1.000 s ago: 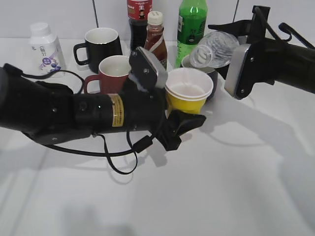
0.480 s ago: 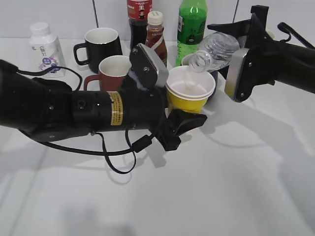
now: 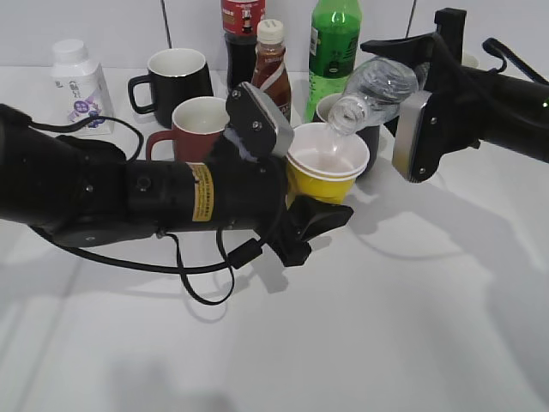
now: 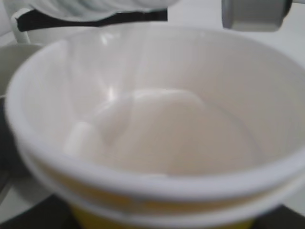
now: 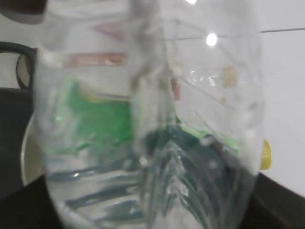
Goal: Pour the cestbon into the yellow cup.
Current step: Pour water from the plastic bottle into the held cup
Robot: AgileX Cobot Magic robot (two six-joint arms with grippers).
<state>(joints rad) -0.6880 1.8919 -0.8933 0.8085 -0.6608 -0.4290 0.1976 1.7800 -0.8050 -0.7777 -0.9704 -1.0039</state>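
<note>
**Pour underway: bottle mouth over cup rim**

Nearest the camera in the exterior view: the left arm lies across the bench (image 3: 412,326); its left claw (image 3: 319,215) pinches the yellow cup (image 3: 326,167) low on the wall, cup held up off the bench, roughly upright, slight lean; black fingers visible under the cup base only, so the grip area looks small.

Just behind and above: the cestbon (image 3: 377,86) tipped neck-down to the left, mouth right at the cup's far rim; whether it touches the rim I cannot tell. The right claw (image 3: 429,73) is clamped on the bottle body, one black finger showing plainly above it.

Further back: red mug (image 3: 196,124), black mug (image 3: 176,77), sauce bottle (image 3: 271,64), green soda bottle (image 3: 334,43), white capped bottle (image 3: 79,86); all clear of the pour.

Risks, my read:
- mouth sits near the rim edge, not the centre; a small drift right sends water outside onto the bench;
- added weight in a thin paper cup held low could make it tilt or slip;
- tipping too steeply could gush and splash.

View differences: left wrist shows the cup (image 4: 157,133) interior, white, with what may be shallow water, too blurred to be sure; the exterior view can't show that. Right wrist shows mostly the bottle (image 5: 147,124), large in mid-frame, liquid inside; no cup visible, so alignment is readable only from the exterior view.
</note>
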